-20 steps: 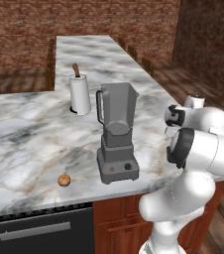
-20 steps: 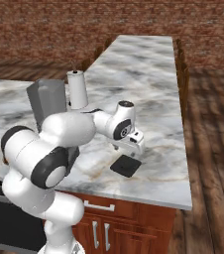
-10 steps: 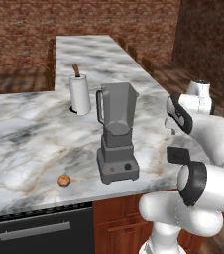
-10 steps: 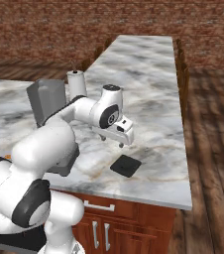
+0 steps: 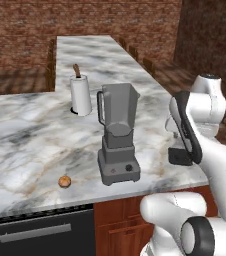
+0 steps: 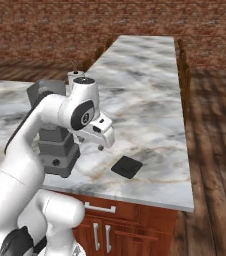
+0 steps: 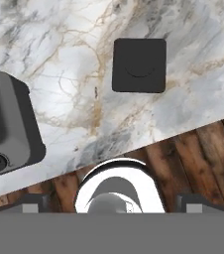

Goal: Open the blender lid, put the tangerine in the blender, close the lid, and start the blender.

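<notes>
Sitting flat on the counter near the front edge, the lid is already off the blender, whose jar stands open at the top. The gripper hangs above the counter between blender and lid, jaws spread wide with nothing in them. The tangerine is on the far left side of the blender base, close to the front edge, well apart from the hand, so the arm has to reach across or around the jar to get it. That's where things could go sideways: a swinging elbow could clip the tall jar or the paper-towel roll behind it. A small round fruit could also roll off the edge if a finger nudges it before the jaws close.
</notes>
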Motion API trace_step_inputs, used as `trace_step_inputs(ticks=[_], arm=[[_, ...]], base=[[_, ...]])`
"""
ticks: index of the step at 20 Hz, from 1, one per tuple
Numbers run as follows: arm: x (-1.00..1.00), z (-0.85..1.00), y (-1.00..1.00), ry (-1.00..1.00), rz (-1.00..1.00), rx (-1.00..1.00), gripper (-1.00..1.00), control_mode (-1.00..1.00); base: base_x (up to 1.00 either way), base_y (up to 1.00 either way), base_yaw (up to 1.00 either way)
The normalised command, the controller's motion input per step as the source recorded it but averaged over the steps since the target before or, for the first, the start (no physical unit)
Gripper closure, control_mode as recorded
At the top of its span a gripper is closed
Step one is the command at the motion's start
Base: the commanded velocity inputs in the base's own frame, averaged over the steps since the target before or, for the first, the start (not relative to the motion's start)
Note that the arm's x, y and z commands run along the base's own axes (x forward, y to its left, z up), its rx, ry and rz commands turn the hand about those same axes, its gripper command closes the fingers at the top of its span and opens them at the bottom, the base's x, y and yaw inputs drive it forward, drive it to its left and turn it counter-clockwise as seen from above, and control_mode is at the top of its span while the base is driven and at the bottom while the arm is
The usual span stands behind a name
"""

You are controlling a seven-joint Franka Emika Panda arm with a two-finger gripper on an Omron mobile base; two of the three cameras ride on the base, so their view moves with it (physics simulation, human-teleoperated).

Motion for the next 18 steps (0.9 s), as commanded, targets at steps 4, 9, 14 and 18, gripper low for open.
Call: trace_step_inputs(ticks=[4,9,14,18], arm=[[-0.87,0.32,0.84,-0.02,0.0,-0.02,-1.0,-1.0],[-0.71,0.19,0.98,0.0,0.0,-0.05,-1.0,-1.0],[-0.48,0.01,1.0,0.0,0.01,-0.07,-1.0,-1.0],[-0.23,-0.01,1.0,0.0,0.04,-0.08,-1.0,-1.0]], base=[[0.0,0.0,0.0],[0.0,0.0,0.0],[0.0,0.0,0.0],[0.0,0.0,0.0]])
